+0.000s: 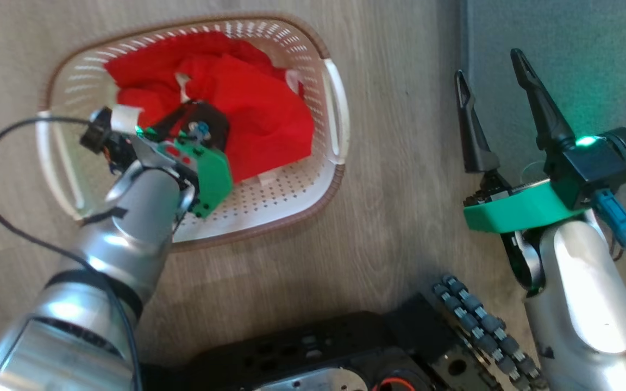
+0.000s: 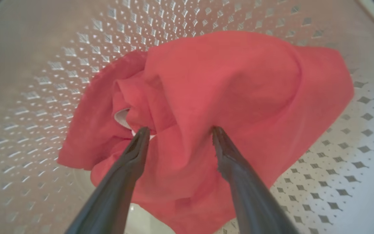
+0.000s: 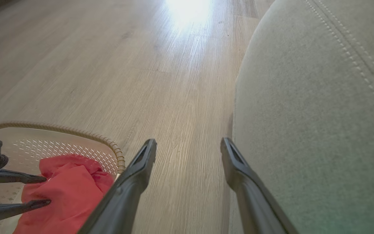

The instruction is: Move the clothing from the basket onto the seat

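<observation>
Just floor (image 1: pixel 400 190) between basket (image 1: pixel 291 195) and seat (image 1: pixel 563 49) edge.

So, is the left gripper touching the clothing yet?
Touching. The left wrist view shows the left gripper, jaws open, with both tips pressed into the clothing, dimpling the folds.

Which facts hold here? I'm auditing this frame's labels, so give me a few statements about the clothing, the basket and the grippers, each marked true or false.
1. The clothing lies in the basket. True.
2. The left gripper is shut on the clothing. False: its fingers stand apart, with their tips at the red fabric on either side of a fold.
3. The right gripper holds a garment. False: it is open and holds nothing, beside the seat.
4. The basket stands on the wooden floor. True.
</observation>
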Robot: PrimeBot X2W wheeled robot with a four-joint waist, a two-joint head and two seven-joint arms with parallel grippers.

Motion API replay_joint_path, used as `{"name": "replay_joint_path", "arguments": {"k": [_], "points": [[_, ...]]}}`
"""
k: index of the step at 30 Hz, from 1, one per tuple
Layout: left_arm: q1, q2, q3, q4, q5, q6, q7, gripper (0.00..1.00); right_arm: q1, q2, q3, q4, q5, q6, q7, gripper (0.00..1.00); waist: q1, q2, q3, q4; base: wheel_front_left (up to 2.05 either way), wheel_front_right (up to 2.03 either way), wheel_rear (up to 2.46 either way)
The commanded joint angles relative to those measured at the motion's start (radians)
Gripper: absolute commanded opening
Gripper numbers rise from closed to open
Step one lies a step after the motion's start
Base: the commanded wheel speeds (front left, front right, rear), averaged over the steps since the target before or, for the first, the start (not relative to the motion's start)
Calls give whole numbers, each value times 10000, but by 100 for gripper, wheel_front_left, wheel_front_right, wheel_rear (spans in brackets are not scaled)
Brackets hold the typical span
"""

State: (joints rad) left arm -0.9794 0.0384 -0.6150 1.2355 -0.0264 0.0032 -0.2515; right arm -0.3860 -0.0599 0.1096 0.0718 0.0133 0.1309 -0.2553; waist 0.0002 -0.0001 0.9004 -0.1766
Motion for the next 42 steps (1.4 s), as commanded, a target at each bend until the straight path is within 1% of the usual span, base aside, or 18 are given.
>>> {"name": "replay_joint_path", "arguments": {"k": [1,4,6,8,12,13,14,21,24,29,33,37,42], "points": [[-25,132,89,110,10,-6,36,100,148,93,260,-338,123,-2,-65,100,-2,1,416,-344,0,0,0],[-327,164,128,334,-79,17,295,100,116,94,312,-415,200,-2,-65,100,-2,1,602,-460,0,0,0],[-396,162,294,442,-300,45,918,100,162,95,334,-449,211,-2,-65,100,-2,1,666,-494,0,0,0],[-450,159,252,490,-335,-54,1384,100,210,95,363,-476,236,-2,-65,100,-2,1,734,-524,0,0,0],[-542,155,208,516,-373,-39,1533,100,236,95,395,-490,253,-2,-65,100,-2,1,822,-538,0,0,0],[-540,152,166,528,-417,-180,1683,38,230,96,425,-477,254,-2,-65,100,-2,1,861,-518,0,0,0],[-548,151,146,532,-434,-219,1702,0,217,96,439,-472,258,-2,-65,100,-2,1,875,-503,0,0,0],[-512,143,56,545,-569,-271,1483,0,-55,96,494,-391,259,-2,-65,100,-2,1,803,-387,0,0,0],[-383,138,-4,547,-620,-301,1221,0,-186,96,457,-314,241,-2,-65,100,-2,1,528,-260,0,0,0],[167,124,-81,526,-899,-373,757,0,-244,96,417,-29,101,-2,-65,100,-2,1,-393,84,0,0,0],[748,121,-257,181,-1338,-422,432,0,-263,96,388,276,-44,-2,-65,100,-2,1,-1281,379,0,0,0],[1329,120,-446,-325,-1900,-285,120,0,-184,96,339,549,-141,-2,-65,100,-2,1,-2263,707,0,0,0],[1937,119,-618,-1088,-2582,10,-84,0,93,13,250,863,-179,-2,-65,100,-2,1,-3467,1199,0,0,0]]}}
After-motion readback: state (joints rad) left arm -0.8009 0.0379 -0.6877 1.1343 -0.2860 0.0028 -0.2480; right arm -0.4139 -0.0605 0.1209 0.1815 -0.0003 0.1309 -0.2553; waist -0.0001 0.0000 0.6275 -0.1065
